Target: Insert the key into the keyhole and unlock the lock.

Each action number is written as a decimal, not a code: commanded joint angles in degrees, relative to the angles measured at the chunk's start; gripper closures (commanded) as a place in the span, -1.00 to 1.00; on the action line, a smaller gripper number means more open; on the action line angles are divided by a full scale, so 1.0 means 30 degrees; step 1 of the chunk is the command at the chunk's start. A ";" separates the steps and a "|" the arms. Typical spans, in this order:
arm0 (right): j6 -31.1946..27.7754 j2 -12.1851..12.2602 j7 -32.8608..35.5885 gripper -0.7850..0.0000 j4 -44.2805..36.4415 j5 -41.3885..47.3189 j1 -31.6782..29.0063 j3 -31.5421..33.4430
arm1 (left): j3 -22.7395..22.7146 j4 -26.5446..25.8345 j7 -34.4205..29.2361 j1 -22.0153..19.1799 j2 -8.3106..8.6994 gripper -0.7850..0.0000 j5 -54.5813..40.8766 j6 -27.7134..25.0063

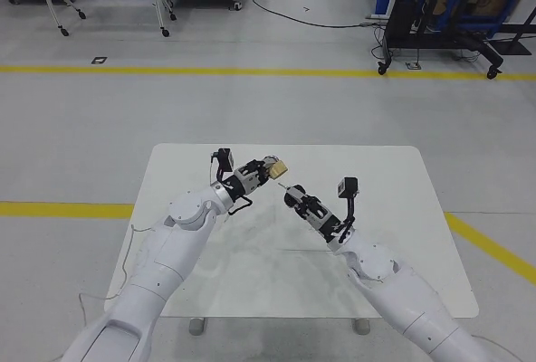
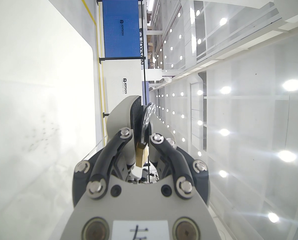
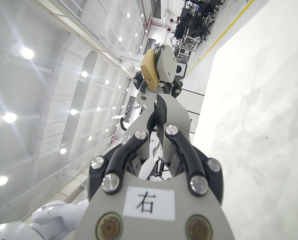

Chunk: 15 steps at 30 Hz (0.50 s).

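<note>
Top view is showing you the left gripper [image 1: 266, 168] clamping the brass padlock [image 1: 278, 167] above the table [image 1: 386, 181] while the right gripper [image 1: 291, 191] is pinching the key [image 1: 283, 185] just short of the keyhole [image 3: 151, 80], where a slight tilt is risking a jammed tip.

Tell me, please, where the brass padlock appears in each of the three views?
Top view: padlock held by the left tool over the far half of the table.
Left wrist view: padlock clamped between that tool's fingers.
Right wrist view: padlock just beyond the right tool, keyhole facing it.
Shared landmark: the white table.
</note>
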 commanded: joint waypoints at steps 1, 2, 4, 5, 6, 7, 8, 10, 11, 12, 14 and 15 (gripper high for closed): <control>-0.0250 -0.0106 -0.0560 1.00 -0.0006 -0.0362 -0.0048 -0.0063 | -0.0027 -0.0038 0.0045 0.0030 -0.0006 1.00 0.0039 -0.0025; -0.0349 -0.0160 -0.0717 1.00 0.0003 -0.0432 -0.0068 -0.0070 | -0.0040 -0.0060 0.0083 0.0047 -0.0010 1.00 0.0064 -0.0044; -0.0574 -0.0250 -0.0936 1.00 0.0020 -0.0407 -0.0142 -0.0024 | -0.0077 -0.0116 0.0105 0.0094 -0.0014 1.00 0.0080 -0.0094; -0.0562 -0.0289 -0.1108 1.00 0.0043 -0.0436 -0.0187 0.0015 | -0.0091 -0.0135 0.0128 0.0121 -0.0013 1.00 0.0132 -0.0130; -0.0540 -0.0326 -0.1274 1.00 0.0017 -0.0577 -0.0212 0.0045 | -0.0091 -0.0170 0.0139 0.0159 -0.0016 1.00 0.0157 -0.0139; -0.0506 -0.0366 -0.1405 1.00 -0.0028 -0.0686 -0.0252 0.0055 | -0.0077 -0.0204 0.0129 0.0185 -0.0020 1.00 0.0213 -0.0135; -0.0484 -0.0404 -0.1550 1.00 -0.0078 -0.0780 -0.0292 0.0074 | -0.0062 -0.0223 0.0130 0.0207 -0.0025 1.00 0.0253 -0.0105; -0.0465 -0.0482 -0.1752 1.00 -0.0162 -0.0811 -0.0367 0.0128 | -0.0038 -0.0271 0.0177 0.0229 -0.0038 1.00 0.0355 -0.0082; -0.0422 -0.0517 -0.1900 1.00 -0.0160 -0.0820 -0.0386 0.0193 | -0.0033 -0.0284 0.0182 0.0242 -0.0043 1.00 0.0385 -0.0060; -0.0387 -0.0552 -0.2043 1.00 -0.0170 -0.0844 -0.0396 0.0256 | -0.0041 -0.0299 0.0185 0.0244 -0.0046 1.00 0.0401 -0.0038; -0.0336 -0.0619 -0.2186 1.00 -0.0180 -0.0915 -0.0432 0.0340 | -0.0051 -0.0316 0.0147 0.0243 -0.0049 1.00 0.0465 -0.0005; -0.0311 -0.0649 -0.2182 1.00 -0.0182 -0.0953 -0.0442 0.0373 | -0.0050 -0.0320 0.0131 0.0250 -0.0052 1.00 0.0488 0.0021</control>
